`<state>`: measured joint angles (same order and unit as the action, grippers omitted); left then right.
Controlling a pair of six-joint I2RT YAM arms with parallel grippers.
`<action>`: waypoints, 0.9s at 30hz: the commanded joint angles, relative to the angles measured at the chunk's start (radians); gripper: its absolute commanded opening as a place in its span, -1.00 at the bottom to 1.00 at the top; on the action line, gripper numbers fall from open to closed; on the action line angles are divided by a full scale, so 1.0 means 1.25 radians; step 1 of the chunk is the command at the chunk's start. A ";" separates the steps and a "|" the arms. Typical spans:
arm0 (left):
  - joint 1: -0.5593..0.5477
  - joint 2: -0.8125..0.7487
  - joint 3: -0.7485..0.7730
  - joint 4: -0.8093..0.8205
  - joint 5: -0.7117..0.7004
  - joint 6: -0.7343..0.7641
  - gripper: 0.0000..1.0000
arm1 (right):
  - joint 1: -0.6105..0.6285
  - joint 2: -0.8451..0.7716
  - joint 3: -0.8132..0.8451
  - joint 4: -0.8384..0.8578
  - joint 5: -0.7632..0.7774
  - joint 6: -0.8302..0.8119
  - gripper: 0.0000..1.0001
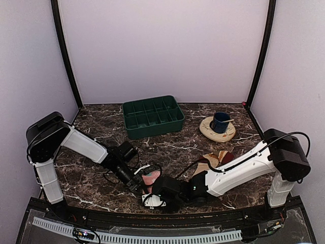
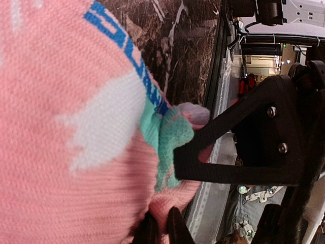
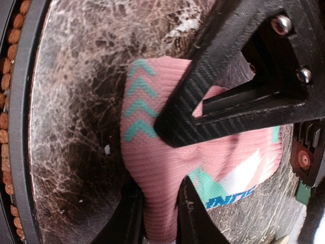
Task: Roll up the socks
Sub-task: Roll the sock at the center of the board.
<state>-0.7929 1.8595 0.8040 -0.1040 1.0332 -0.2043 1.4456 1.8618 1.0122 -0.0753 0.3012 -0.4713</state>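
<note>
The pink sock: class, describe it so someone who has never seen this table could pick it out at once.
On the dark marbled table, look to the near edge, where the left gripper and right gripper meet. The pink knitted sock is bunched between them, with teal chevrons, white patches and blue lettering; the tan and maroon fabric sock, farther right, has none of these.

A robot test booth. Lilac walls [image 1: 162, 46] and black posts [image 1: 66, 56] enclose the marbled bench [image 1: 101, 129]. Cable track [image 1: 152, 237] lines its near edge.
</note>
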 commanded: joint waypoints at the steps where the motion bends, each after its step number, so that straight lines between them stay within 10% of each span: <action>1: 0.003 -0.016 0.008 -0.035 -0.026 0.005 -1.00 | -0.023 0.063 -0.006 -0.093 -0.074 0.037 -0.76; 10: 0.049 -0.145 -0.025 0.015 -0.141 -0.086 -0.38 | -0.049 0.042 0.002 -0.129 -0.148 0.085 -0.94; 27: 0.058 -0.455 -0.207 0.147 -0.474 -0.209 -0.28 | -0.162 0.035 0.089 -0.233 -0.433 0.210 -0.98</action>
<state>-0.7227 1.3838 0.6106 0.0151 0.5728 -0.4240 1.2827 1.8652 1.1110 -0.2188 -0.0692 -0.2844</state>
